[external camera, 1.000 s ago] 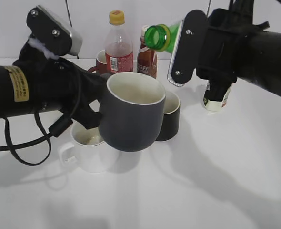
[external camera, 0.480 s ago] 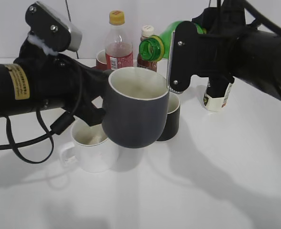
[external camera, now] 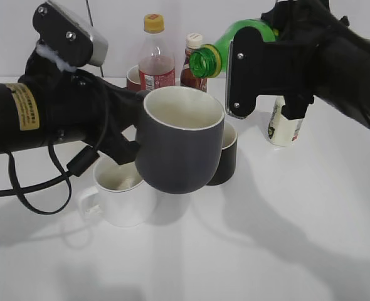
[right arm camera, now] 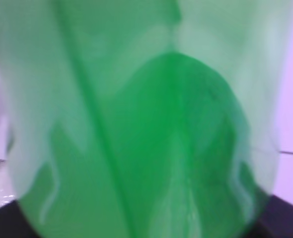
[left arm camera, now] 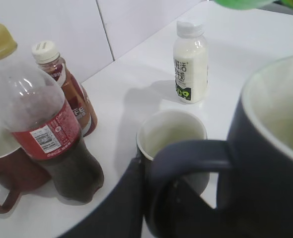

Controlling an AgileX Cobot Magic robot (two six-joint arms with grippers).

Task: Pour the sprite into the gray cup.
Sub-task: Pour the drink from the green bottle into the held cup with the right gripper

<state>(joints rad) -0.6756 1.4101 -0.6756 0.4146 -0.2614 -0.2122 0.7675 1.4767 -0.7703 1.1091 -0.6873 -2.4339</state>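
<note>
**Gray cup lifted, Sprite tipped toward its rim**

On my left side, my left gripper (external camera: 132, 150) holds the gray cup (external camera: 180, 144) up off the white table (external camera: 266, 238). My left wrist view shows the cup's loop handle (left arm camera: 186, 158) right in front of the camera with one of my dark fingers (left arm camera: 129, 198) just beside it, but I cannot tell from it how the fingers close; the exterior view shows the cup carried at my fingertips, clear of the table, mouth upward and cream-white inside.

Below and just left of the raised cup stands a white mug (external camera: 119, 191). Behind it are a dark red mug (external camera: 133, 78), a red-labelled cola bottle with a yellow cap (external camera: 155, 56) and a brown drink bottle with a white cap (external camera: 191, 66). A black mug (external camera: 226, 153) sits on the table, partly hidden behind the gray cup.

Further right, my right gripper (external camera: 260, 72) is clamped on the sprite (external camera: 226, 47), one flat black finger (external camera: 244, 72) pressed along its side. The green bottle is tipped over, its open mouth pointing left and slightly down, above and just right of the cup's rim, not touching it. My right wrist view is filled by the blurred green body (right arm camera: 136, 124).

Beyond my right arm stands a small white milk bottle (external camera: 284, 128).
</note>
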